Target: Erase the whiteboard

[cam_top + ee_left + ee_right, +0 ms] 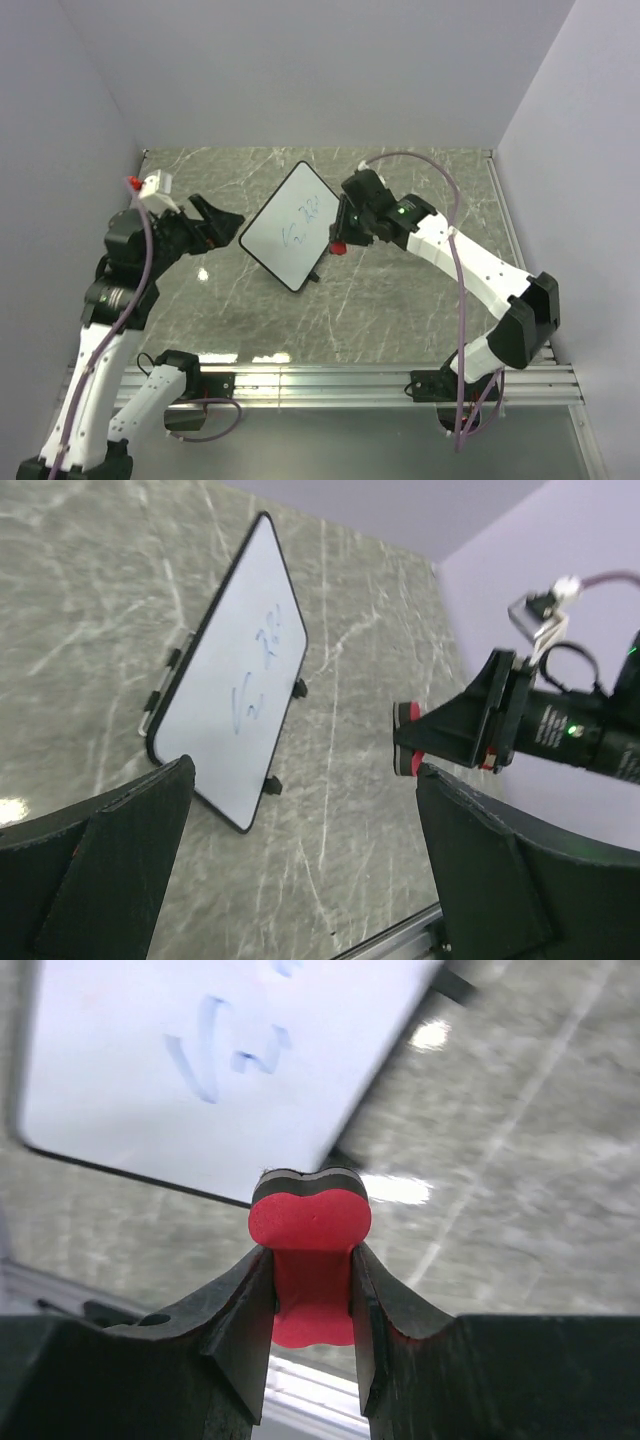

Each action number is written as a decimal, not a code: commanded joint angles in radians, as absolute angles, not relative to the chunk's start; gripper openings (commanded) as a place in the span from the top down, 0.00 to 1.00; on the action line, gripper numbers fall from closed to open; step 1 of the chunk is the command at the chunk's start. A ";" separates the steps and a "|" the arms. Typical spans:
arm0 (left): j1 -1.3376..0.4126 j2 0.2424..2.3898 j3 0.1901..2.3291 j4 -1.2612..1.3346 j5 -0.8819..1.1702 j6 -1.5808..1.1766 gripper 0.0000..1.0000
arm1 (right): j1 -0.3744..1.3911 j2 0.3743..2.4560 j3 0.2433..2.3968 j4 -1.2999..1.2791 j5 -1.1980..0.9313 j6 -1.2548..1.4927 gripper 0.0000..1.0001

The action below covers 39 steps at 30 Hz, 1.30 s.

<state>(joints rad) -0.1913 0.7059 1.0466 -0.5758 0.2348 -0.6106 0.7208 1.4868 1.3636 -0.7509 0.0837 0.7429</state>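
Note:
The whiteboard [291, 224] stands tilted on the table, white with a thin black rim and blue-green scribbles near its middle. It also shows in the left wrist view [229, 675] and the right wrist view [200, 1060]. My right gripper [341, 240] is shut on the red bone-shaped eraser [311, 1260], held just off the board's right edge, above the table. The eraser also shows in the left wrist view [405, 751]. My left gripper [222, 222] is open and empty, just left of the board's left corner.
The table is grey marble-patterned [400, 310]. An aluminium rail [330, 385] runs along the near edge. Pale walls stand close at the back and on both sides. Small black tabs [298, 688] stick out from the board's edge.

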 commanded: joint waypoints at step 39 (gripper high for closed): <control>-0.044 1.623 1.223 -0.239 0.807 -0.322 0.40 | 0.713 1.986 1.931 -0.697 -0.130 0.931 1.00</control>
